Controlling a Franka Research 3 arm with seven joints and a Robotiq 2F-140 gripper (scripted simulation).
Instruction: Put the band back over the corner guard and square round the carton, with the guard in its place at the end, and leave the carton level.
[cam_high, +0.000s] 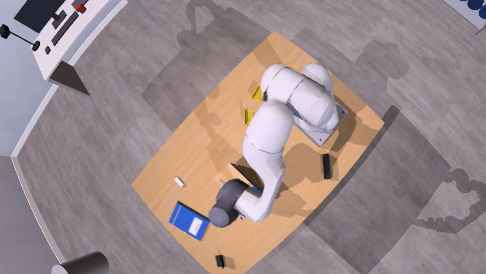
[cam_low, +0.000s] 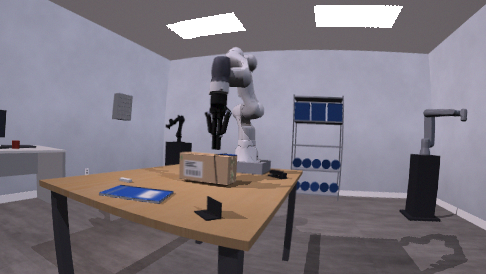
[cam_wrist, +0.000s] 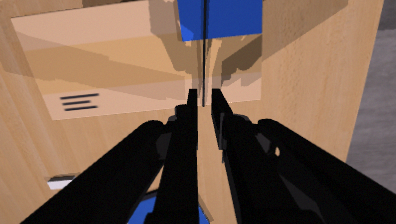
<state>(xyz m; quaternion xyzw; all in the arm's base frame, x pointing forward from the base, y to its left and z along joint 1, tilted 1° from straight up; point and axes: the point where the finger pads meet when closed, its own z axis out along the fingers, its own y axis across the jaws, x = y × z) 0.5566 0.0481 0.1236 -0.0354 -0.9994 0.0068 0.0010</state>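
While my black two-finger gripper (cam_wrist: 202, 107) hangs above the brown cardboard carton (cam_wrist: 100, 65) on the wooden table (cam_wrist: 310, 100), fingers nearly pressed together on nothing, I line them along the thin dark band (cam_wrist: 204, 45) crossing the blue corner guard (cam_wrist: 220, 17).

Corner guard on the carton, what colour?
Blue. The guard shows best in the wrist view, at the carton's far edge.

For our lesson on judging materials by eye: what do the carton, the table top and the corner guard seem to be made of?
Carton: likely cardboard, matt tan faces with a printed label.
Table top: looks like light wood or veneer, pale grain streaks, low sheen.
Corner guard: flat, even blue, possibly plastic or coated card; the look leaves it open.
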